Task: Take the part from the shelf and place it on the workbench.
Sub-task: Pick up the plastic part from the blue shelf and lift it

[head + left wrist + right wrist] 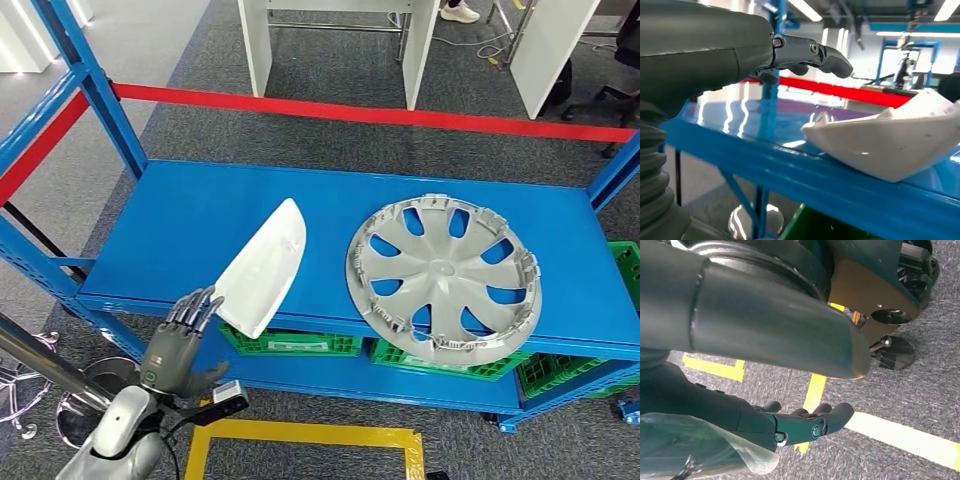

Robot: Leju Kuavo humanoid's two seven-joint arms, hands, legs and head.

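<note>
Blue steel fills my head view: the shelf (196,215) runs across the middle, and the white part (264,266) lies on it toward seven o'clock of centre, its near end overhanging the front edge. At about three o'clock of the part, apart from it, a grey wheel cover (444,276) lies flat, its near rim also past the edge. My left robot hand (183,340) sits at seven o'clock of the part, below the shelf's front edge, fingers extended and fanned, fingertips (202,298) just beside the part's overhanging end. I can't quite tell from here whether they touch it. It holds nothing. Green crates (302,343) sit on the tier beneath, a red barrier tape (362,113) runs behind the shelf, and yellow floor tape (302,436) marks the grey carpet at six o'clock.

From the left wrist, the left robot hand (802,55) reaches out level with the shelf (821,185) edge, dark fingers spread and free of anything. The white part (885,145) rests on the shelf lip ahead of the fingers, with a gap between them.

From the right wrist, the right robot hand (806,425) hangs over grey carpet crossed by yellow floor tape (904,437), fingers nearly straight, close together, gripping nothing.
</note>
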